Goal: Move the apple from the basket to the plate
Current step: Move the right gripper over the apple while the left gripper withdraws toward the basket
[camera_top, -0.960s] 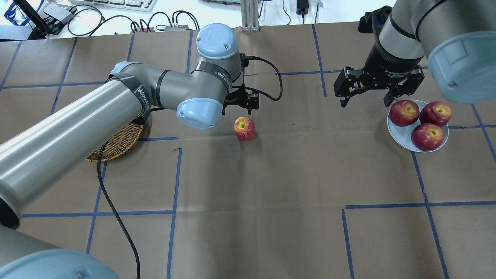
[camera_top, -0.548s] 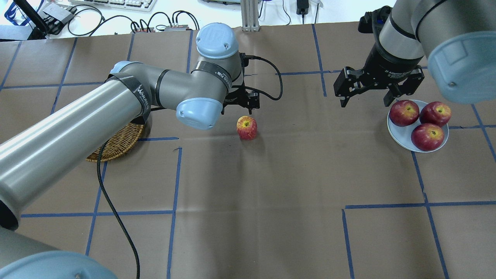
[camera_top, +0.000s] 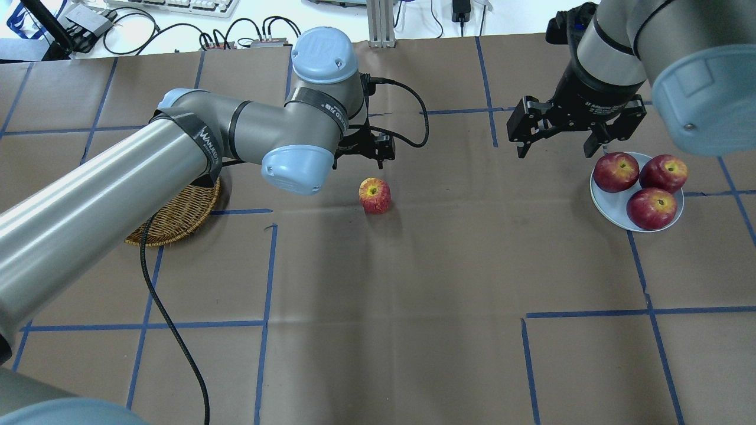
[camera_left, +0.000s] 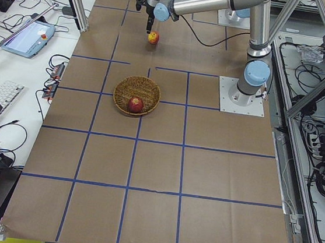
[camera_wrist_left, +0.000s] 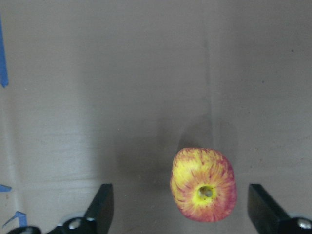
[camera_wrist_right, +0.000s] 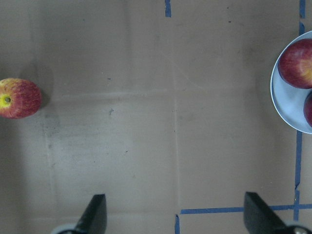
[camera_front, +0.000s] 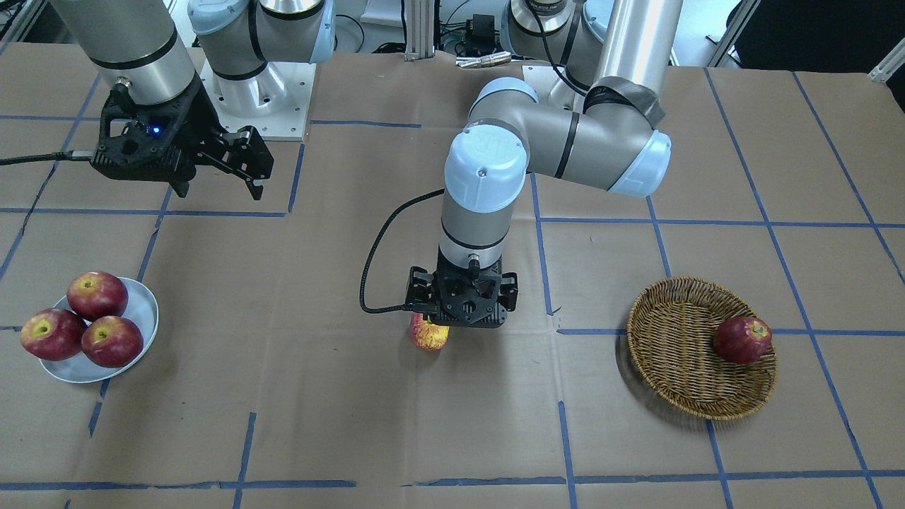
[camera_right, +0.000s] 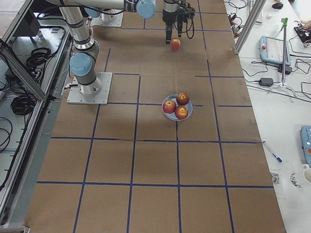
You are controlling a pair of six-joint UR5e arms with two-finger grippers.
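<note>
Well, the apple (camera_top: 374, 195) is out of the basket (camera_top: 171, 224) but nowhere near home: it sits alone on the brown paper mid-table, between basket and plate (camera_top: 611, 212), nearer the basket. It rests stem dimple up, yellow patch showing. The left gripper (camera_top: 373, 154) hangs just over it, fingers spread wide. In the left wrist view the apple lies between the 2 fingers (camera_wrist_left: 100, 207), touching neither and closer to one than the other, so nothing grips it.

Why park it there? My read is that this is a hand-over spot. The plate sits far out on the right, and the centre is ground that both arms can cover.

Over on the right, the right gripper (camera_top: 555, 146) hovers above the paper at the plate's near-left edge, jaws parted and holding nothing. Its wrist camera catches the apple well off to one side, with the plate's rim at the other. It looks ready for the next leg (a judgement, mind): travel left, come down over the apple, close on its flanks.

The landing will be tight. 3 dark red apples (camera_top: 616, 172) crowd the plate, touching one another, with only a sliver of pale glaze bare. A 4th could nudge a neighbour or roll off the shallow rim. The apple is round and smooth too, so an off-centre pinch might squirt it away.

1 more dark red apple (camera_front: 741, 339) lies in the basket, toward its rim.
</note>
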